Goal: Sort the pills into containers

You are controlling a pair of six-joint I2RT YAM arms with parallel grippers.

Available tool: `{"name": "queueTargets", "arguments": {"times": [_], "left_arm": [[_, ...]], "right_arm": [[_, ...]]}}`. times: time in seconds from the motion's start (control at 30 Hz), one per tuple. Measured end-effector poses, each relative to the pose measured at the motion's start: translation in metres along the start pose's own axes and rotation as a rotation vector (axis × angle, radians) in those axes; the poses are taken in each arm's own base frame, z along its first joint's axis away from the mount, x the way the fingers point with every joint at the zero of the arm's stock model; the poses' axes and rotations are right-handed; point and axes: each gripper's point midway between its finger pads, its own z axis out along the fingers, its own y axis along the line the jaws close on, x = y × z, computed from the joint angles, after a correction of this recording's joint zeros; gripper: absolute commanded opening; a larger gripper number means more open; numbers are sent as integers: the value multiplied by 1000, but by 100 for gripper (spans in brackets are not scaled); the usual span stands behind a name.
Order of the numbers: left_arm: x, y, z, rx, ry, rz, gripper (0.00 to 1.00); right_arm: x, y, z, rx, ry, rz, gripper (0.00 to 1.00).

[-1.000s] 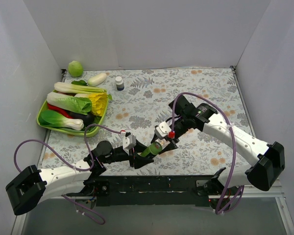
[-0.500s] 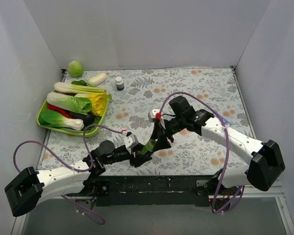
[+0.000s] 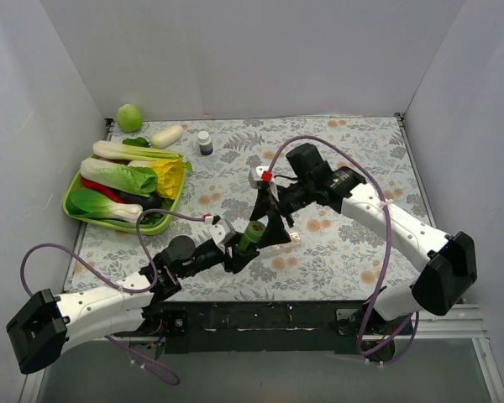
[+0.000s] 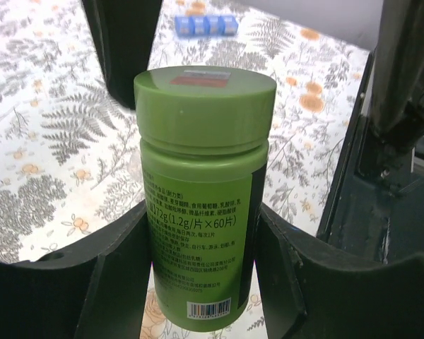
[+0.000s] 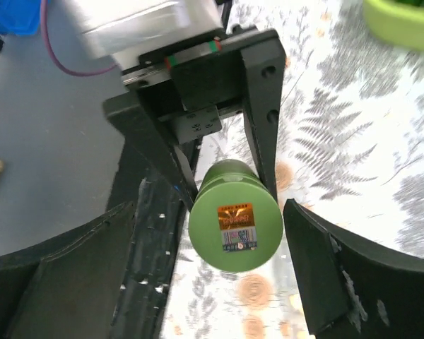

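Containers (image 4: pixel 205 25), a short strip of small lidded compartments, lie on the patterned surface (image 3: pixel 336 143) just beyond the bottle, and we see no pills out in the open. Our left claw (image 3: pixel 240 252) pinches the body of a green bottle (image 4: pixel 201 176), holding it tilted off the surface with its cap (image 5: pixel 234 224) on. Our right claw (image 5: pixel 210 219) stands spread to either side of that cap, touching nothing. We judge that a twist here could spin the whole bottle in the left claw's hold, or an off-centre pinch could lever it loose. Once uncapped, the tilt could spill pills wide of the strip. At far left a green tray (image 3: pixel 151 227) of vegetables, a round green ball (image 3: pixel 129 117) and a small white-capped bottle (image 3: pixel 205 142) sit well apart from the claws; nothing blocks the cap.
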Motion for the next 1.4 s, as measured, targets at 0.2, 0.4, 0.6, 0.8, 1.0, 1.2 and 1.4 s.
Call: {"name": "queueTargets", "arguments": {"times": [0.2,0.4,0.6,0.8,1.0,1.2,1.4], "left_arm": [[-27,-10,-7,41,-89,14,0],[-21,-17,-10,81,-70,12,0],[-21,-23,-11,115,-80,11,0],[-19,-31,-10,165,-73,4,0],[-14,-38,-8,209,-57,-9,0],[-9,-43,-6,238,-32,-15,0],[-6,-48,-7,267,-19,-19,0]], "right_arm": [[-9,24,-25,-32,44,-330,95],[14,31,-33,-79,113,-453,97],[21,37,-38,-107,151,-511,98],[21,38,-39,-130,151,-580,97],[16,32,-32,-154,132,-596,91],[10,32,-21,-205,128,-599,79],[18,41,-10,-251,164,-587,55]]}}
